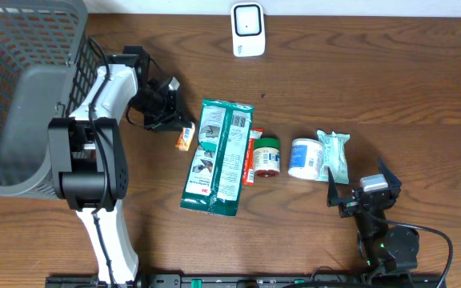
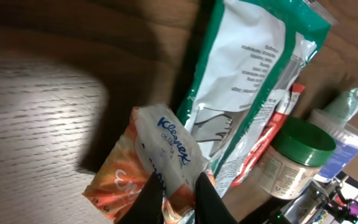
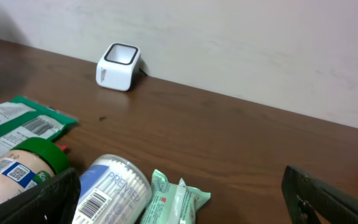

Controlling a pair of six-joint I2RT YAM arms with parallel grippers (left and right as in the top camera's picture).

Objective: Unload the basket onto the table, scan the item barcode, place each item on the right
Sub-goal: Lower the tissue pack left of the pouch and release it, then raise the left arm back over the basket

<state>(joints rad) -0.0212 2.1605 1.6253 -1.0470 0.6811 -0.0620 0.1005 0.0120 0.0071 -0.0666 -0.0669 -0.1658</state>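
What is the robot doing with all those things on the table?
The left pincer is shut on a small orange tissue pack right beside the big green bag. The pack looks to be just above the table, well away from the white scanner by the wall, so nothing is being scanned yet. The right pincer sits open, holding nothing.

A white scanner point(image 3: 118, 66) sits upper left against the wall point(image 3: 241, 37); a green packet point(image 3: 23, 121), green-lidded jar point(image 3: 23, 163), blue tub point(image 3: 114, 191) and pale pouch point(image 3: 176, 200) run along the lower left.
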